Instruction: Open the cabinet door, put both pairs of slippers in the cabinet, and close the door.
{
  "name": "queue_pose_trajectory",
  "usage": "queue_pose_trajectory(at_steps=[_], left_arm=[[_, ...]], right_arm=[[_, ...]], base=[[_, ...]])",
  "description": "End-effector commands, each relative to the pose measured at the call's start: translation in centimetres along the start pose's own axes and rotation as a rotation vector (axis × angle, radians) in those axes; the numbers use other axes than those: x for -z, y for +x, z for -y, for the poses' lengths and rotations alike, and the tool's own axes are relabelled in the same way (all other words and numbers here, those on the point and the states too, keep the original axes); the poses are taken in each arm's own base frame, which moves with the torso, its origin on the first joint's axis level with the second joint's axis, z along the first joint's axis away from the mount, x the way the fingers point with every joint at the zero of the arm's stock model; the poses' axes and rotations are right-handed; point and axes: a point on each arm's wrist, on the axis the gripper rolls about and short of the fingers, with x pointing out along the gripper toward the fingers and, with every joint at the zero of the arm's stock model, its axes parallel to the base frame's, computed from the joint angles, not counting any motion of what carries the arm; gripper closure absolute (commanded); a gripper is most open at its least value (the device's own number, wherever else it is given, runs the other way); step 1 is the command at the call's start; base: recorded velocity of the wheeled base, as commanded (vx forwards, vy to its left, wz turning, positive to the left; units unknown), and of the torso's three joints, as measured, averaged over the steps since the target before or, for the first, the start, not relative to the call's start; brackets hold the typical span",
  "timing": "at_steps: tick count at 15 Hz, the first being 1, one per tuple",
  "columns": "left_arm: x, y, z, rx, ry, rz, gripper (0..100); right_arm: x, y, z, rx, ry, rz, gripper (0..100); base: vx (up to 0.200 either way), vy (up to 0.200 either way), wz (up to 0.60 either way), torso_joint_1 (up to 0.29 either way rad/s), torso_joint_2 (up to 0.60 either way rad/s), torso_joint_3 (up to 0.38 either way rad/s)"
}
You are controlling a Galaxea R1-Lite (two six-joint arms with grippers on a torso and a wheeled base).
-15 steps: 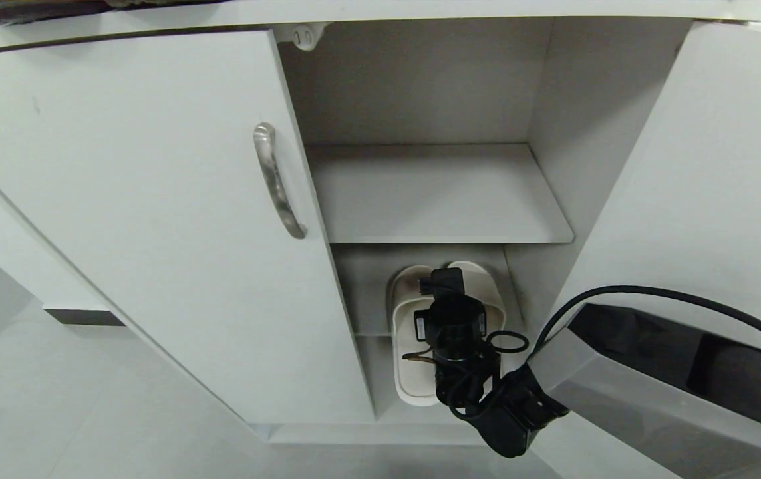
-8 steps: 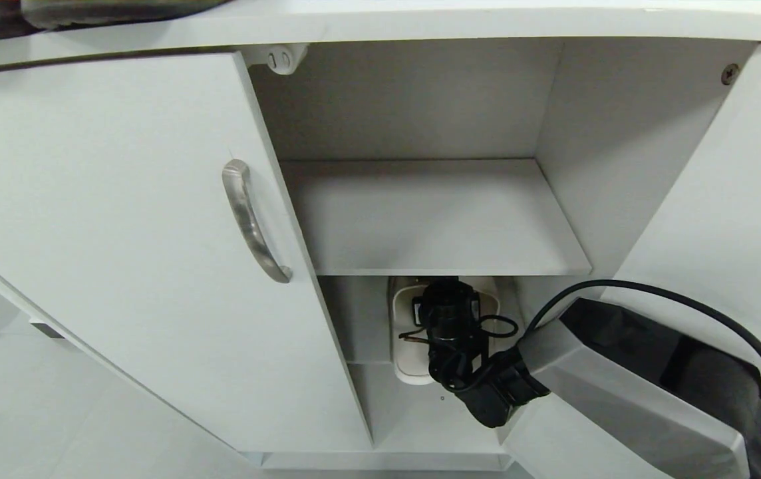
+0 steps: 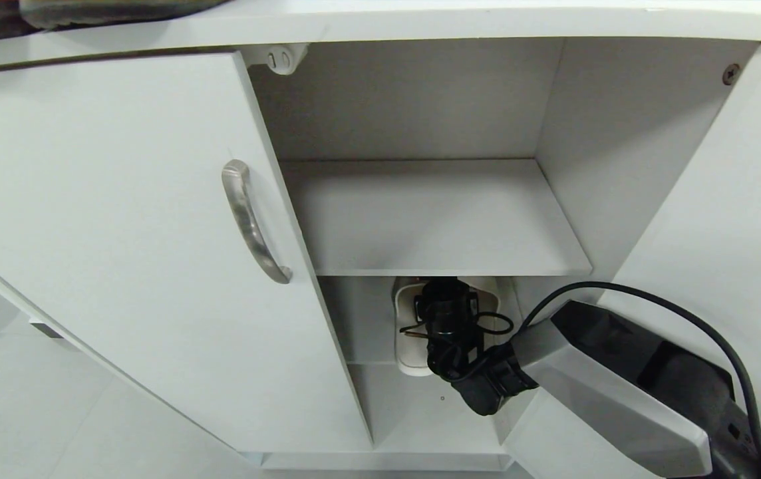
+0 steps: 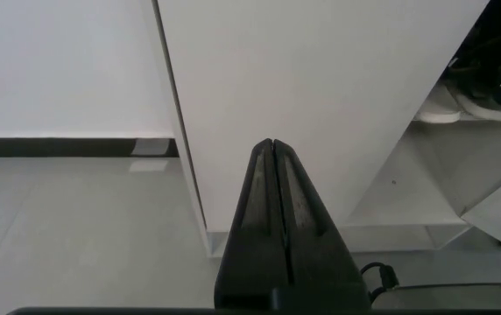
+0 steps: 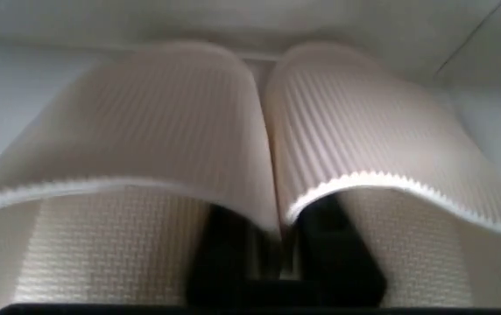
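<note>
A pair of cream slippers [image 3: 407, 332] lies side by side in the lower compartment of the white cabinet [image 3: 414, 406], mostly under the middle shelf [image 3: 434, 219]. My right gripper [image 3: 445, 293] reaches into that compartment from the right. Its dark fingers [image 5: 233, 254] sit under the ribbed straps [image 5: 172, 131] and are partly open at the slippers' inner edges. The slippers' heels [image 4: 448, 109] show past the door edge. My left gripper [image 4: 272, 153] is shut on nothing, low in front of the closed left door [image 4: 321, 87].
The left door [image 3: 121, 233] with its metal handle [image 3: 251, 223] is closed. The right door [image 3: 733, 219] stands swung open beside my right arm. The middle shelf is bare. Dark items [image 3: 88, 10] rest on the cabinet top. Light floor [image 4: 75, 227] lies in front.
The head camera shifted between the earliest frame and the later ones. My right arm has pushed the slippers deeper into the lower compartment, further under the shelf.
</note>
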Motion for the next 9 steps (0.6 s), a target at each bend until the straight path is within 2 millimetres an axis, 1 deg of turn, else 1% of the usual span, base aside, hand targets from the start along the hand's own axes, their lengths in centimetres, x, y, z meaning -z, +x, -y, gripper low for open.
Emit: queue_pose_trajectory(at_steps=[1,2,3,4,6,7,8,9], left_arm=[[0.0,0.0,0.0,0.000,-0.003,-0.001,100],[0.0,0.0,0.0,0.000,-0.004,-0.001,100],[0.0,0.0,0.0,-0.002,-0.004,-0.001,100],[0.0,0.0,0.0,0.000,-0.004,-0.001,100],[0.0,0.0,0.0,0.000,-0.004,-0.001,100],[0.0,0.0,0.0,0.000,-0.004,-0.001,100],[0.0,0.0,0.0,0.000,-0.004,-0.001,100],[0.0,0.0,0.0,0.000,-0.004,-0.001,100]], right_arm=[[0.4,0.0,0.0,0.002,-0.003,-0.005,0],[0.2,-0.3,0.1,0.004,0.003,0.002,0],[-0.6,-1.3,0.2,-0.010,0.010,0.012,0],[-1.1,-2.7,0.8,-0.027,-0.006,0.000,0],[-2.0,-4.7,2.0,-0.048,-0.004,0.002,0],[-2.6,-5.7,2.6,-0.082,0.002,0.010,0],[-2.8,-6.0,2.8,-0.096,0.003,0.010,0],[-2.7,-7.2,3.4,-0.123,-0.009,-0.010,0]], base=[[0.000,0.000,0.00,0.000,0.00,0.000],[0.000,0.000,0.00,0.000,0.00,0.000],[0.000,0.000,0.00,0.000,0.00,0.000],[0.000,0.000,0.00,0.000,0.00,0.000],[0.000,0.000,0.00,0.000,0.00,0.000],[-0.200,0.000,0.00,0.002,0.00,0.002],[-0.200,0.000,0.00,0.002,0.00,0.002],[-0.200,0.000,0.00,-0.002,0.01,0.007]])
